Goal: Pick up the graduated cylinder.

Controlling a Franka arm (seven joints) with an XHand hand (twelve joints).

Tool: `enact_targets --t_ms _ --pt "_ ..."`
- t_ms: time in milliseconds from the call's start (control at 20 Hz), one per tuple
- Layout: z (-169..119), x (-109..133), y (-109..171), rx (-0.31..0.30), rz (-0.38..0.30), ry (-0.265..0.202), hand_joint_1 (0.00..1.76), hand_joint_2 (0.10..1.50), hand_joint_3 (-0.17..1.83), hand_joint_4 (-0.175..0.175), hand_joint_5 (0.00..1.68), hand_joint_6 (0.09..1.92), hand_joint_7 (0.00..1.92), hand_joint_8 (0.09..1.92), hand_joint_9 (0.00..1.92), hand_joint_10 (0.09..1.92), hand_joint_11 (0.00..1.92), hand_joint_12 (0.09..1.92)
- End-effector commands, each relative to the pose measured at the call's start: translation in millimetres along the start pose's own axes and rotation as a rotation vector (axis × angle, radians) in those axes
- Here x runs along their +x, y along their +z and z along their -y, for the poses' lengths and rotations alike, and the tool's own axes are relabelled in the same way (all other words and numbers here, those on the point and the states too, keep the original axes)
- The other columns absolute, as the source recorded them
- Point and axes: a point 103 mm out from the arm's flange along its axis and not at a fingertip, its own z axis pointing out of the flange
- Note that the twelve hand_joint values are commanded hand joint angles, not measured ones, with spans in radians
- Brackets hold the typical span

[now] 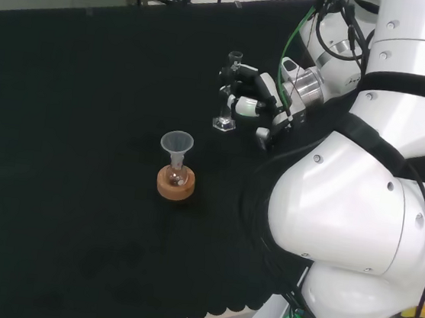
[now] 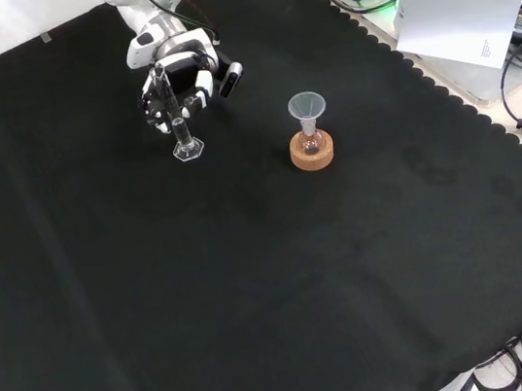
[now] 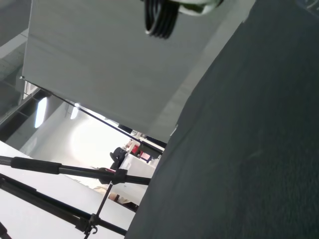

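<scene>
The graduated cylinder (image 1: 225,114) is a slim clear tube on a hexagonal foot, upright on the black cloth. The black and white hand (image 1: 251,100) reaches it from the right in the head view, its fingers curled round the tube's upper half. The cylinder's mouth sticks out above the fingers. In the front view the hand (image 2: 181,72) comes in from the top, and the graduated cylinder (image 2: 183,138) shows below it with its foot at the cloth. I cannot tell whether the foot touches the cloth or hangs just above it.
A clear funnel (image 1: 176,144) sits in a small flask on a cork ring (image 1: 175,188), left of and nearer than the cylinder in the head view. In the front view the cork ring (image 2: 312,153) lies right of the cylinder. Paper (image 2: 459,23) and cables lie beyond the cloth's scalloped edge.
</scene>
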Motion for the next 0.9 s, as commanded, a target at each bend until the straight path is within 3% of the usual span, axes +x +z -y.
enact_targets --t_ms 50,200,350,550,650,700,800,900 --pt "-0.1 0.7 -0.9 0.003 0.033 0.019 1.3 0.92 0.68 -0.024 0.67 0.82 0.74 0.75 1.03 0.4 0.89 0.98" --pt "-1.9 4.9 -3.2 0.007 0.078 0.015 1.31 0.94 0.67 -0.034 0.68 0.86 0.72 0.8 1.02 0.46 0.91 0.95" --pt "-3.8 11.8 -6.6 0.013 0.175 0.01 1.32 0.95 0.66 -0.046 0.76 0.88 0.72 0.84 1.02 0.5 0.93 0.94" --pt "-6.8 20.0 -6.9 0.07 0.291 -0.012 1.32 0.96 0.65 -0.061 0.81 0.91 0.77 0.85 1.06 0.52 1.0 0.9" --pt "-7.9 23.3 -7.4 0.088 0.338 -0.022 1.18 1.07 0.38 -0.136 0.78 1.2 0.8 0.84 1.1 0.5 1.05 0.88" --pt "-8.3 25.0 -8.1 0.09 0.356 -0.026 1.15 1.11 0.28 -0.156 0.78 1.26 0.82 0.82 1.13 0.47 1.08 0.86" --pt "-9.1 28.8 -9.7 0.099 0.399 -0.038 1.19 1.17 0.11 -0.171 0.78 1.3 0.81 1.13 1.18 0.43 1.14 0.84" --pt "-10.0 32.4 -12.4 0.111 0.441 -0.047 1.21 1.2 0.03 -0.175 0.79 1.29 0.82 1.24 1.24 0.39 1.18 0.83"
